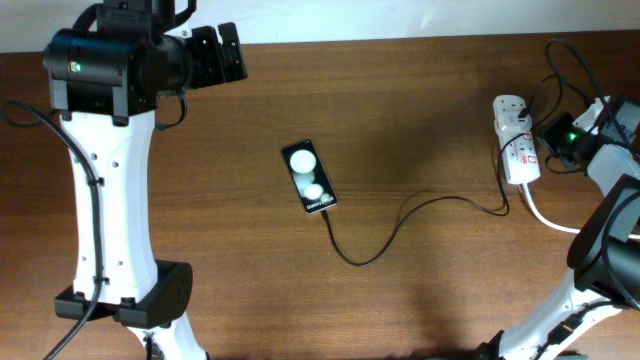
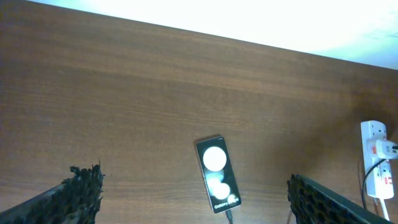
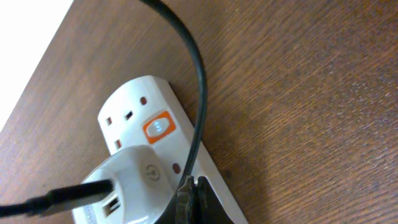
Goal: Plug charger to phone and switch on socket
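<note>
the phone (image 2: pixel 217 174) carries one line of small white text on the near end of its screen. in the left wrist view the first word reads "galaxy"; the letters after it are too blurred to tell. in the overhead view the same line on the phone (image 1: pixel 309 176) is too small to read. on the socket (image 3: pixel 134 118) a white plug (image 3: pixel 124 183) bears a pale power sign, a circle with a short stroke. the orange switch (image 3: pixel 157 127) has a small white mark, not readable.
</note>
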Action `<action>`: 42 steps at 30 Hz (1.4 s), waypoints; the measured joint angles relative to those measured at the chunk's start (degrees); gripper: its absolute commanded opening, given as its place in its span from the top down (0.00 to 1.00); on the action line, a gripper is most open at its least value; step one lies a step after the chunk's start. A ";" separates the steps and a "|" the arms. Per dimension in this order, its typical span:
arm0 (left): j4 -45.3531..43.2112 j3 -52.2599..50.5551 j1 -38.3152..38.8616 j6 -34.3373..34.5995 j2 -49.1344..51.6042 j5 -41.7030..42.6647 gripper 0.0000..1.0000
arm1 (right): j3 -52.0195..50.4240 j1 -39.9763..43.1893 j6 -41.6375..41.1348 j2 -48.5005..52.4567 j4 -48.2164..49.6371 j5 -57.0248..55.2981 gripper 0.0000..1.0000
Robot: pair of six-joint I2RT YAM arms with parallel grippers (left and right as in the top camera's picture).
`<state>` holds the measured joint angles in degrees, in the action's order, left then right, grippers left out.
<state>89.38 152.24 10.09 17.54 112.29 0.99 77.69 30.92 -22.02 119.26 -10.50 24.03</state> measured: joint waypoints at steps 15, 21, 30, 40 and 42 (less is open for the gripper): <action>0.00 0.00 0.00 0.00 0.00 0.02 0.01 | 0.00 -1.66 -3.52 2.56 1.97 -0.63 0.96; 0.00 0.00 0.00 0.00 0.00 0.00 0.01 | 0.37 -1.66 -3.72 2.56 0.55 -0.39 0.96; 0.00 0.00 0.00 -0.02 0.00 0.02 0.01 | 1.20 -1.66 -3.76 2.56 -1.73 -0.37 0.96; 0.00 0.00 0.00 -0.02 0.00 0.00 0.01 | 1.60 -1.40 -3.74 2.56 -3.52 0.02 0.96; 0.00 0.00 0.00 -0.02 0.00 0.02 0.01 | 1.62 -1.40 -3.76 2.56 -3.56 0.02 0.96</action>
<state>89.38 152.24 10.09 17.52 112.29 1.02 79.31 29.52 -25.78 121.82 -14.06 24.05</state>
